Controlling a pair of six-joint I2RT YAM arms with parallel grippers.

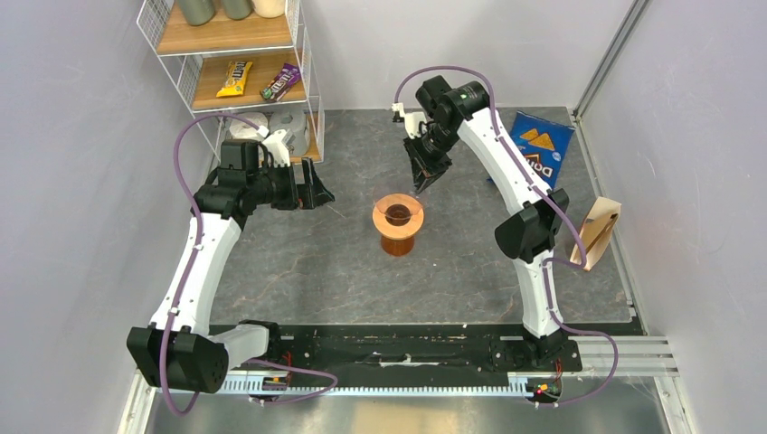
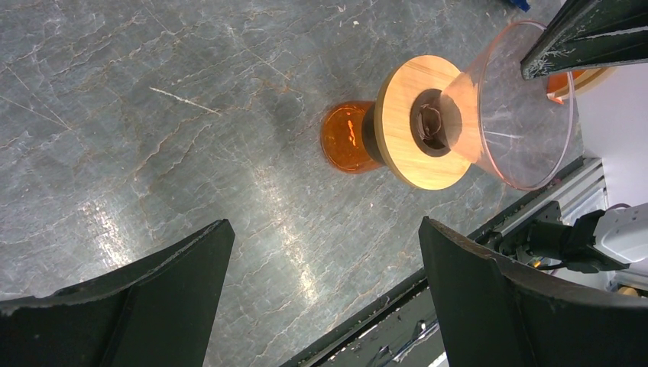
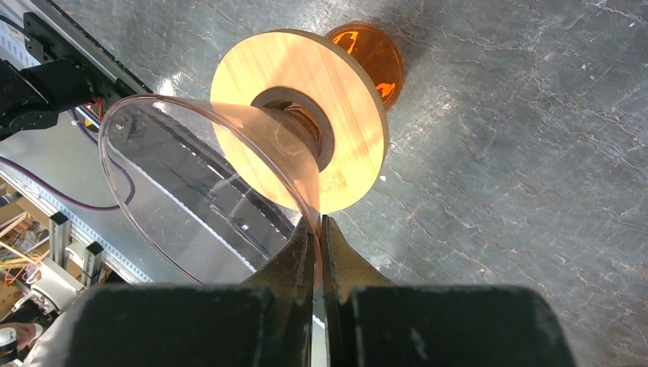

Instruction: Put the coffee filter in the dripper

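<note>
Dripper [image 1: 398, 235] stands upright, clear cone up, rim pinched by right tool [image 3: 317, 229].

Left gripper [image 2: 325, 228]: I am seeing its two dark fingers [image 2: 153, 306] standing wide apart, with bare table [image 2: 153, 115] showing between them.
Dripper [image 2: 428, 122]: it is standing on the table beyond the fingers, showing an orange foot, wooden collar and clear cone.
Right gripper [image 2: 588, 34]: its dark tip is sitting at the cone's rim, top right; I am not making out its jaws.
Rail [image 2: 584, 180]: it is crossing the lower right corner.
</note>
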